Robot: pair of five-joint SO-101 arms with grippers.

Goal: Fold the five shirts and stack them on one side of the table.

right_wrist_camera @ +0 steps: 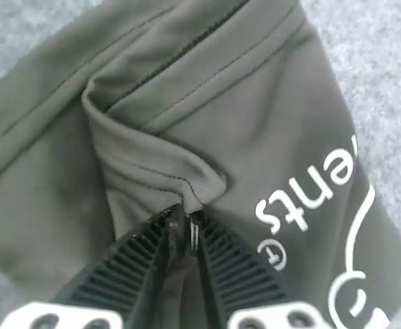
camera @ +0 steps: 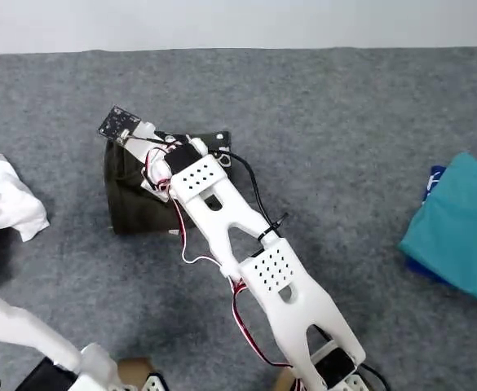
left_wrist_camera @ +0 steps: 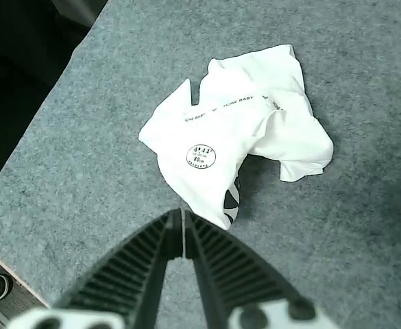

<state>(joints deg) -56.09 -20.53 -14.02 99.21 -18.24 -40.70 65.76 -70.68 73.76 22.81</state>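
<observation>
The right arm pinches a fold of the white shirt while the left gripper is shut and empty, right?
No: the right gripper pinches the dark olive shirt, as the right wrist view shows. The left gripper is indeed shut and empty.

Bright, even light; soft shadow beneath the white shirt point(left_wrist_camera: 241, 130).

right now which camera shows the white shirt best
The left wrist view: the white shirt lies crumpled and whole on the grey mat, just beyond the shut left claw. The high view catches part of it at the frame's left edge. The right wrist view faces the olive shirt instead.
</observation>
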